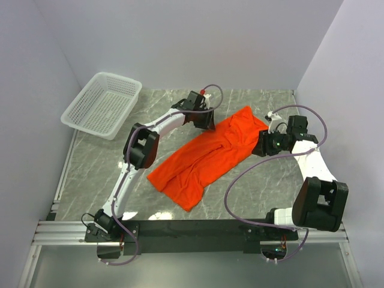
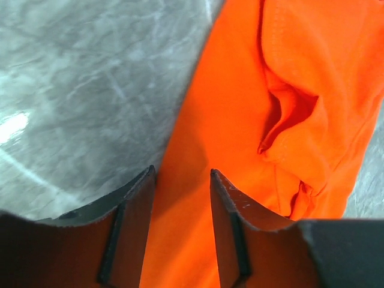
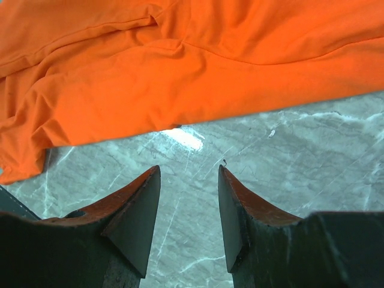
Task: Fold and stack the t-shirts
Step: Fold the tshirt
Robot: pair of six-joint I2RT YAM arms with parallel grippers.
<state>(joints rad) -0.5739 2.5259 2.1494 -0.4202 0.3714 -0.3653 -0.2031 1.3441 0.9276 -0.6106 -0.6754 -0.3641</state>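
Observation:
One bright orange-red t-shirt [image 1: 207, 157] lies crumpled and stretched diagonally on the grey marble table, from near centre-left to far right. My left gripper [image 1: 204, 124] hovers at the shirt's far-left edge; in the left wrist view its jaws [image 2: 180, 174] stand open over the cloth [image 2: 240, 138] with cloth between them, not pinched. My right gripper [image 1: 262, 146] sits at the shirt's right edge. In the right wrist view it [image 3: 189, 171] is open and empty over bare table, the shirt [image 3: 180, 66] just beyond its tips.
A white plastic mesh basket [image 1: 102, 105] stands at the far left corner of the table. White walls close in the left, back and right sides. A black rail [image 1: 192, 231] runs along the near edge by the arm bases.

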